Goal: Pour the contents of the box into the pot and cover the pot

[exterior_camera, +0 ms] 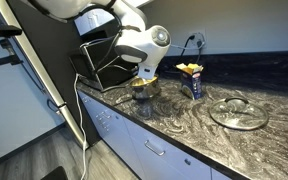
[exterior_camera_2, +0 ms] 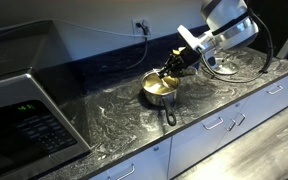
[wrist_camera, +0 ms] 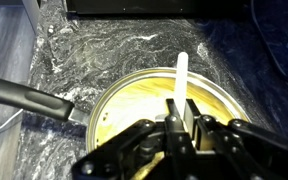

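The pot, a shiny steel saucepan with a dark handle, stands on the marbled counter and holds yellow contents. My gripper hangs right above it, shut on a thin flat white stick that reaches down into the pot. Both exterior views show the pot under the gripper. The blue box with yellow at its top stands upright on the counter beside the pot, apart from the gripper. A round glass lid lies flat further along the counter.
A microwave sits at one end of the counter. The microwave stands by the wall behind the arm. A cord hangs from a wall outlet. White drawers run below the counter's front edge.
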Controlling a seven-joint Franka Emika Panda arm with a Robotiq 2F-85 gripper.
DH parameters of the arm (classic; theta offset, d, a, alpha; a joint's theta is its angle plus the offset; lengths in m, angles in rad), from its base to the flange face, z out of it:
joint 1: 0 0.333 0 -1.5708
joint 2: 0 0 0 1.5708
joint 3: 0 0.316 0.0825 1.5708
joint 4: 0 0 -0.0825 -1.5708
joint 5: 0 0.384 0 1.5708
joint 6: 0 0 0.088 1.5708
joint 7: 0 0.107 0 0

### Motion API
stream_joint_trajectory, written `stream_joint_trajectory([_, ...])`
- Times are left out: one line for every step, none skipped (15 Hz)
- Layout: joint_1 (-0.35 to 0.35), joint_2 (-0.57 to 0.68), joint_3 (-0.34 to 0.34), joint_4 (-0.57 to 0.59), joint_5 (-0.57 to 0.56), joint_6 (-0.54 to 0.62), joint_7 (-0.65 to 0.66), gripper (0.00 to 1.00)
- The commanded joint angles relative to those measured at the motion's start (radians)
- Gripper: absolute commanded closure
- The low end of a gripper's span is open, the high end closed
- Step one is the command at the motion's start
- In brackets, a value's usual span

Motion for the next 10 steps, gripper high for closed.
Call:
stream_joint_trajectory([-0.001, 0.025, -0.001, 0.032, 0.004, -0.047, 0.082, 0.97])
stream_joint_trajectory([0.002, 0.034, -0.002, 0.04, -0.002, -0.052, 0.103, 0.97])
stream_joint_trajectory([0.004, 0.039, -0.003, 0.044, -0.008, -0.058, 0.123, 0.97])
stream_joint_trajectory([0.006, 0.042, -0.003, 0.045, -0.015, -0.067, 0.146, 0.97])
stream_joint_trajectory([0.009, 0.046, -0.004, 0.049, -0.021, -0.074, 0.165, 0.97])
stream_joint_trajectory([0.01, 0.05, -0.002, 0.054, -0.025, -0.083, 0.178, 0.97])
stream_joint_trajectory([0.011, 0.056, 0.0, 0.061, -0.03, -0.093, 0.187, 0.97])
stream_joint_trajectory([0.011, 0.061, 0.002, 0.067, -0.033, -0.107, 0.197, 0.97])
stream_joint_trajectory([0.012, 0.065, 0.004, 0.075, -0.032, -0.118, 0.198, 0.97])
stream_joint_trajectory([0.013, 0.07, 0.007, 0.083, -0.025, -0.122, 0.195, 0.97])
